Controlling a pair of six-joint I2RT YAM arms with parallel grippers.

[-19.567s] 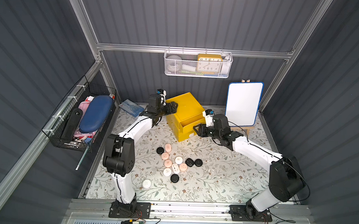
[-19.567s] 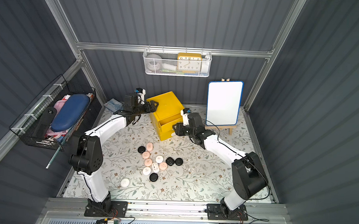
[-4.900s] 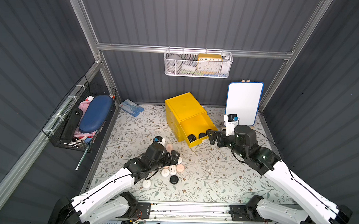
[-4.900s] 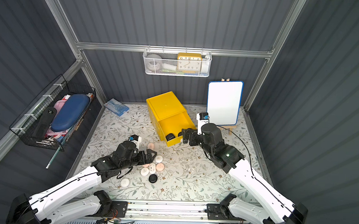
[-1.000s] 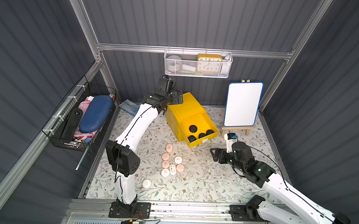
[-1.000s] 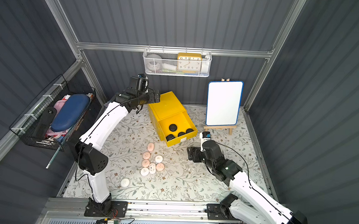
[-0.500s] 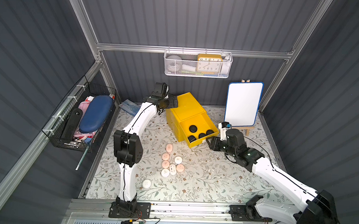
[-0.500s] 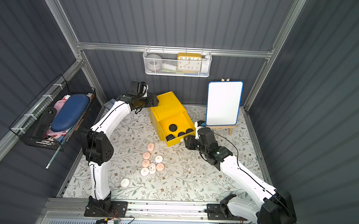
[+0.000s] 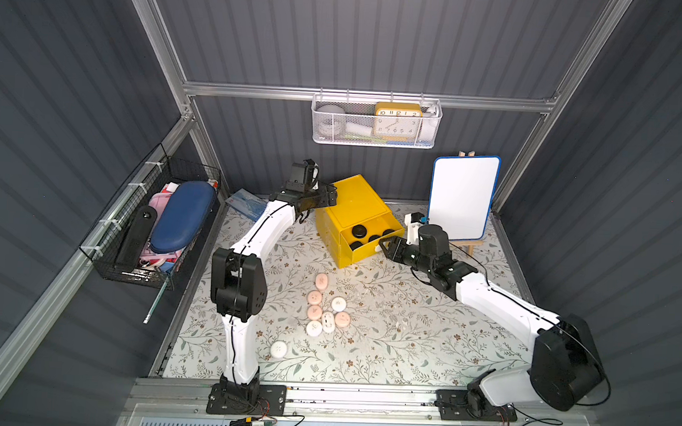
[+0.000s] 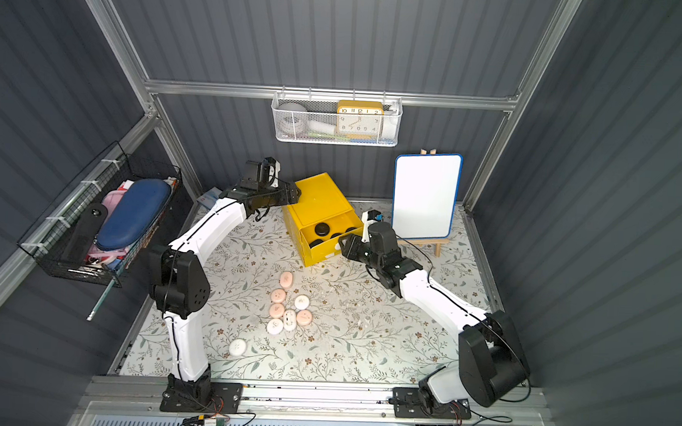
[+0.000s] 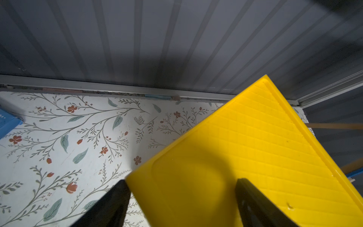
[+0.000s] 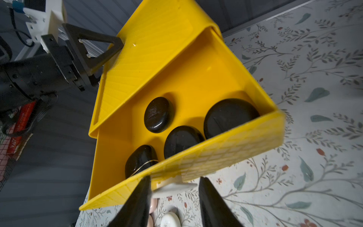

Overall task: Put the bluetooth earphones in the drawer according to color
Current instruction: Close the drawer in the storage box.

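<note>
Four black earphones (image 12: pixel 157 115) seen from right wrist; left pincer (image 11: pixel 181 181) apart; right pincer (image 12: pixel 174 178): hold unclear.

Right gripper (image 12: pixel 173 193) now at open drawer's (image 12: pixel 216 155) white tab (jaws narrowed), left gripper (image 11: pixel 181 198) astride cabinet corner

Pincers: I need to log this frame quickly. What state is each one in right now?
Left pincer: open, jaws straddling the back corner of the yellow cabinet.
Right pincer: partly closed around the open drawer's white tab handle; firm grip cannot be told.
</note>
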